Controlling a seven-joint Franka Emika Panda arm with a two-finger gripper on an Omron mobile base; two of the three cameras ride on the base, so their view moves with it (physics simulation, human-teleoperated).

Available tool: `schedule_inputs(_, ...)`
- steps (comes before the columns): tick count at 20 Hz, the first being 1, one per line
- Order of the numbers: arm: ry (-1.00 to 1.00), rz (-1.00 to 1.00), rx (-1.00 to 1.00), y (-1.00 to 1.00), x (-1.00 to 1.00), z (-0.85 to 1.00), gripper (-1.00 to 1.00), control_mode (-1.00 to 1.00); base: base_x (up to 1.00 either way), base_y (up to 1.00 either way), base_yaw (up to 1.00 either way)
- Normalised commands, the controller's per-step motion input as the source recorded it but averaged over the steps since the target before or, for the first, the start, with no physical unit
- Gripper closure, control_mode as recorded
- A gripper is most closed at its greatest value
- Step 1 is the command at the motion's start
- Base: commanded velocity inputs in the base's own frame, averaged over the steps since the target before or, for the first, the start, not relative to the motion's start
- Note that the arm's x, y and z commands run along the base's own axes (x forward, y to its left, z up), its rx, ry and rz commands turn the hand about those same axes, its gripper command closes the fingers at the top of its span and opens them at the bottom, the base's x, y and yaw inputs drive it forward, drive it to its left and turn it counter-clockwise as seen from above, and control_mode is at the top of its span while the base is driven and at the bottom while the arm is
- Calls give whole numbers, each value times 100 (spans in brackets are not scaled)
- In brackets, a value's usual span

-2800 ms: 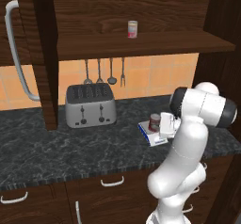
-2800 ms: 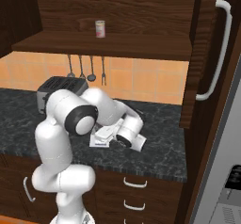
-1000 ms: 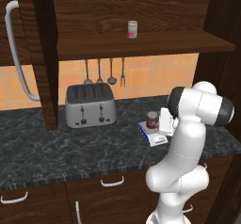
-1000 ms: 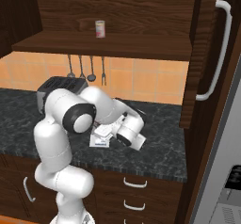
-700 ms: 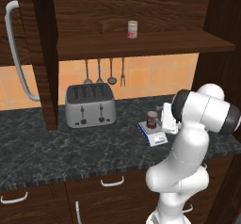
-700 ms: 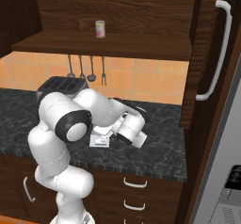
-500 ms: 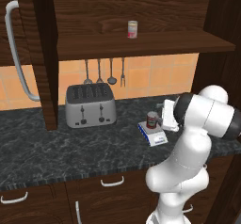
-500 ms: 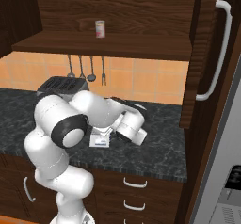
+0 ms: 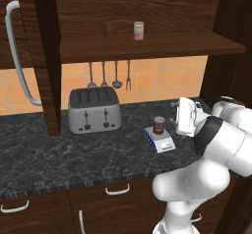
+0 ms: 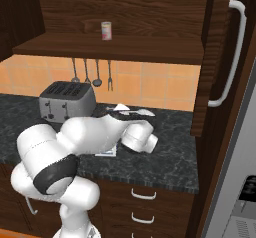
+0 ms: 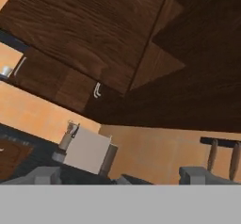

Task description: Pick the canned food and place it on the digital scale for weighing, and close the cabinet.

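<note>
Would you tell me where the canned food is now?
In the left base view, the canned food stands on the digital scale, right of the toaster.

A kitchen: toaster (image 9: 94, 110) on dark stone counter (image 9: 59, 152), what look like utensils (image 9: 109, 75) hanging against tile.

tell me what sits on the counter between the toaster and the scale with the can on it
Nothing: in the left base view only bare dark counter lies between the toaster and the digital scale, which carries the canned food.
</note>
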Motion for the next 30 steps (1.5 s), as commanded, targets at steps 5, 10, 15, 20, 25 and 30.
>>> schedule_inputs(5,-18,-30,-15,38,-86,20,-100,-100,0,0,0)
schedule_inputs(10,-17,-43,-16,51,-66,22,-100,-100,0,0,0)
schedule_inputs(15,-23,-31,-5,0,-63,52,-100,-100,0,0,0)
schedule_inputs(20,-29,-21,-23,1,-51,58,-100,-100,0,0,0)
schedule_inputs(25,-26,-20,-35,-9,-55,38,-100,-100,0,0,0)
schedule_inputs(30,-37,-50,-29,-7,-49,2,-100,-100,0,0,0)
